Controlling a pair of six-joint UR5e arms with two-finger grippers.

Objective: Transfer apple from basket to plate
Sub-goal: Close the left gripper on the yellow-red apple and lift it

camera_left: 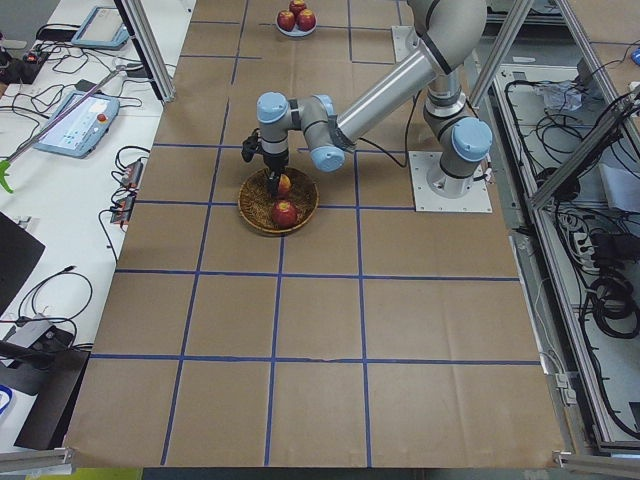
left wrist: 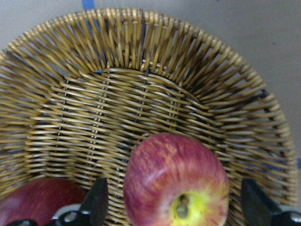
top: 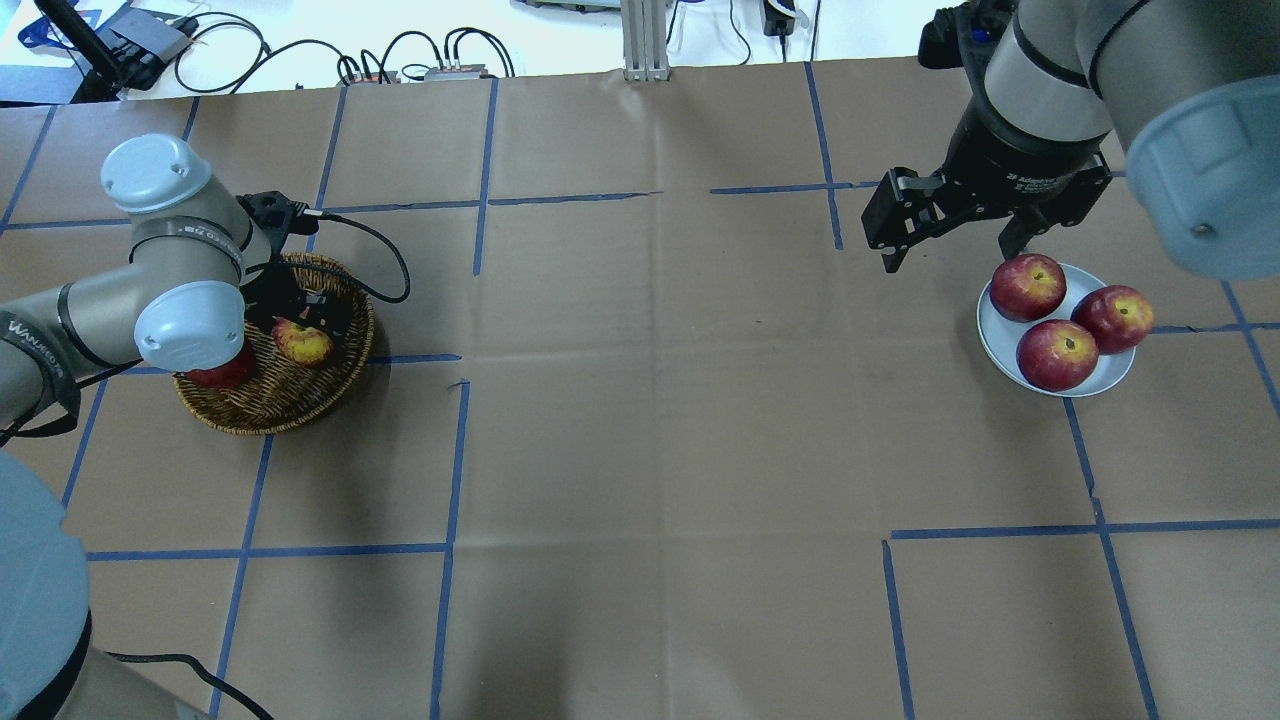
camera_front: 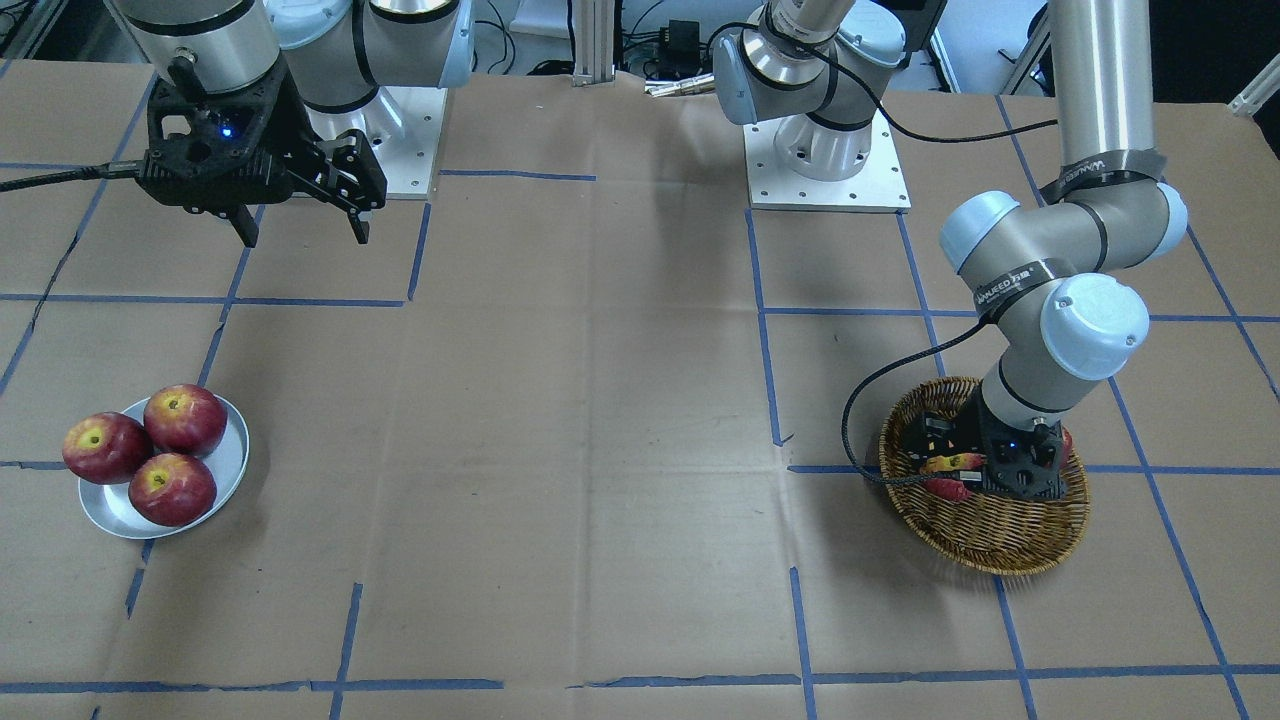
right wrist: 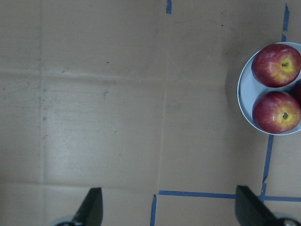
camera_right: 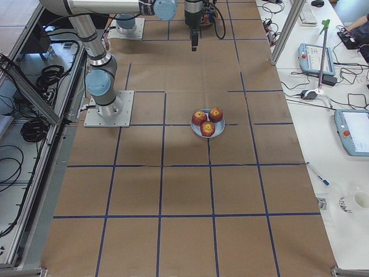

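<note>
The left gripper (left wrist: 175,209) was lowered into the basket (left wrist: 141,61), which stood at the left end of the table (top: 640,450). Its jaws were wide, with one finger (left wrist: 96,205) on each side of the apple (left wrist: 176,181). A thin gap showed on both sides, so the fingers did not seem to touch the skin. The apple lay on the woven floor of the basket, near the middle, and its yellow stem end faced up toward the wrist camera. A dark red apple (left wrist: 37,202) lay in the same basket, just beside the first one, on the outer side of one finger.

Far to the right of the basket, the right gripper (top: 950,252) hung above the table. Its jaws were also wide and held nothing; between them the wrist camera showed only brown paper and a line of blue tape (right wrist: 197,193). The plate (top: 1115,378) stood farthest from the basket, just beside this gripper. Three deep red apples (top: 1028,286) lay on the plate, close together.
</note>
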